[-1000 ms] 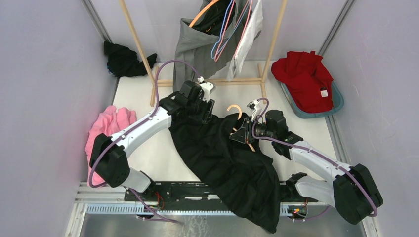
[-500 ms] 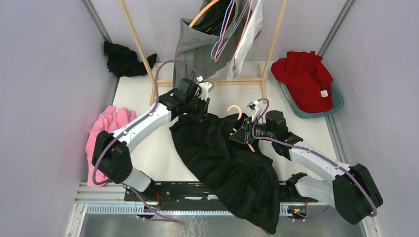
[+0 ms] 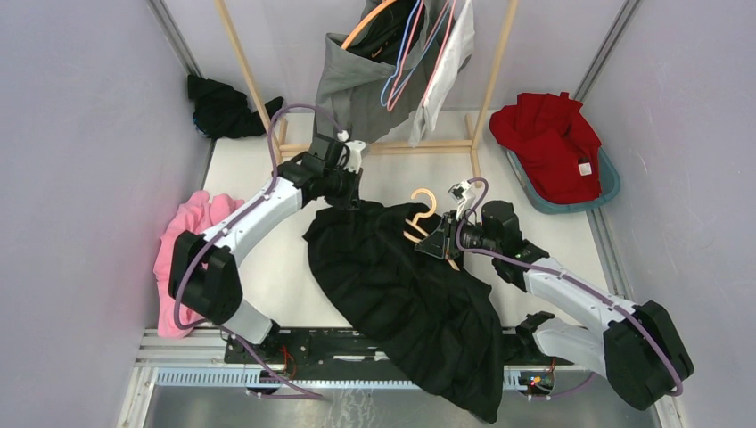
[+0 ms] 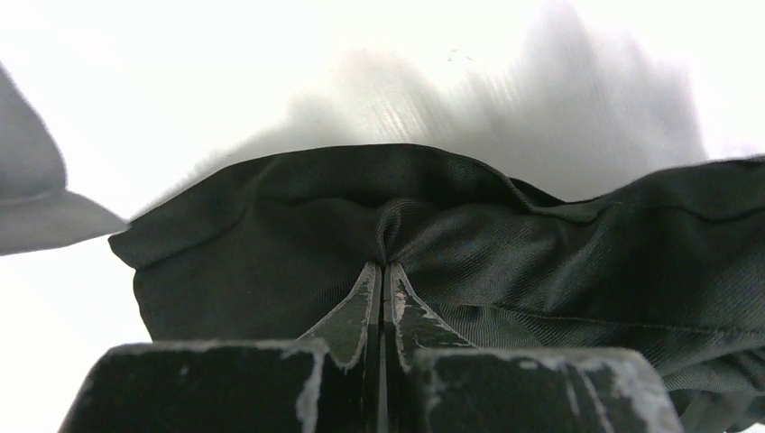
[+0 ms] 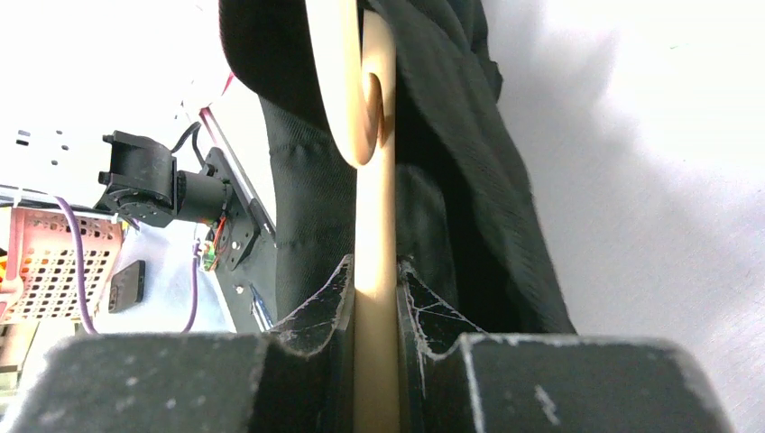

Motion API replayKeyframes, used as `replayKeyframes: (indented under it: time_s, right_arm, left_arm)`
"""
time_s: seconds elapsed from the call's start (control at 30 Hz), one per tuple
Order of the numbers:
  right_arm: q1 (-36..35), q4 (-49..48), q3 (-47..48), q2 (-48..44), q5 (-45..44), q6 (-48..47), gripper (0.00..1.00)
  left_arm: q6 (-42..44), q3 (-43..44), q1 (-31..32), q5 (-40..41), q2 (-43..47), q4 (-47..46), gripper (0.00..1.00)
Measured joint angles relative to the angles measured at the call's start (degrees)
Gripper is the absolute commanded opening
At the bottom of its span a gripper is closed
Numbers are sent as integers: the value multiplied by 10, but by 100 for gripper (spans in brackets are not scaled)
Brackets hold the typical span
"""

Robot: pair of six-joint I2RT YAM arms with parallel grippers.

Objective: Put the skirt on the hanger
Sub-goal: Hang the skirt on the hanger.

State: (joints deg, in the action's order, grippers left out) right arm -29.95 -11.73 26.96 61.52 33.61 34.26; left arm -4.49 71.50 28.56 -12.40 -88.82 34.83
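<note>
left gripper pinched shut on the skirt, gripping its far edge near the middle of the table. left wrist view: fingers pressed together, a pucker of black cloth caught right at the tips, the hem running off to both sides. right gripper clamped on the hanger, just right of table centre. right wrist view: the pale wooden bar runs straight up between the two fingers, black cloth bunched on both sides of it.

table is white, walled on three sides. skirt is black and the biggest thing on it. it's spread diagonally from the table middle to the near edge, and its lower end hangs over that edge across the arm bases. wooden rack stands along the far edge. a grey garment and a white garment hang from it, with orange, blue and pink hangers among them.

red cloth heaped in a blue basket at the far right corner. pink cloth bunched at the left edge, beside the left arm's elbow. small black cloth in the far left corner, by the rack's left post.

hanger lies on the skirt's far right part, hook up and pointing to the far edge, clear of the cloth. its lower part is partly covered by black folds, so cannot tell if it is inside the waistband.
</note>
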Motion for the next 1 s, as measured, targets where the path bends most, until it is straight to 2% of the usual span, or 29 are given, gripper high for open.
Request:
replayKeyframes:
  time_s: [0.37,0.73,1.0]
  right_arm:
    - [-1,-25,-5,-19,-3,0,1]
    - [-4,-28,-31,-74,-28,4,1]
    - [-4,20,-28,-123,-39,-3,1]
  left_arm:
    - [-26,0,-75,2,40,18,3]
    - [-30,-5,-85,3,48,28,3]
    - [-31,-7,-87,-3,61,28,5]
